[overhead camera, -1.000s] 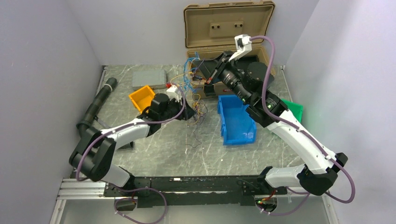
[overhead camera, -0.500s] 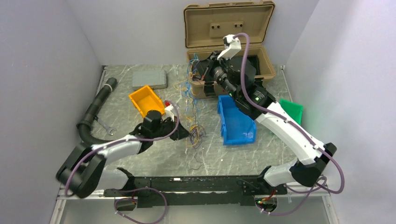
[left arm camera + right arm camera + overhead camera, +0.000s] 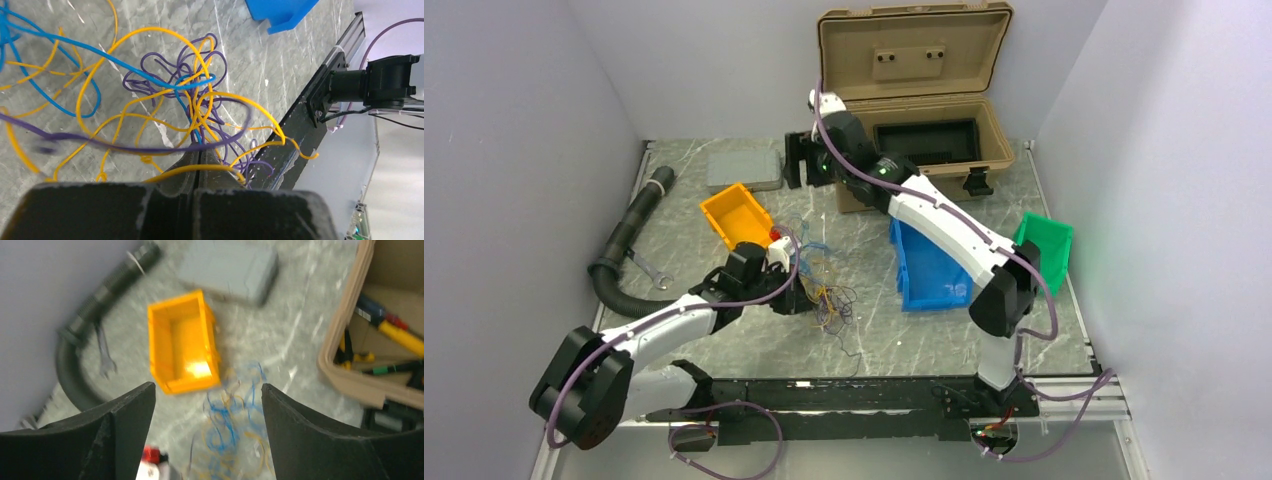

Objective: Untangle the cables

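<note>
Looks barely begun. At the far left of the table [image 3: 724, 330], nothing of the job: only a black hose [image 3: 624, 235] and a wrench [image 3: 652, 270]. Next along, the left gripper [image 3: 796, 300], low over the surface, fingers [image 3: 182, 167] pressed together and, judging by the left wrist view, pinching a few strands of the cables [image 3: 826, 290] at the tip. Just beside it, one knotted heap of blue, yellow and purple strands, looped through each other between the orange bin [image 3: 736, 215] and the blue bin [image 3: 929, 262]. None laid out apart, so nearly all the sorting left to do. Up behind the heap, the right gripper [image 3: 796, 160], raised well clear, fingers [image 3: 127, 412] spread wide, holding nothing. From overhead, only a small smudge of colour. From the left wrist, single loops and crossings readable. From the right wrist, though blurred, the blue loops nearest the orange bin, plus tools [image 3: 395, 335] inside the tan case [image 3: 914, 60], not made out from above.
</note>
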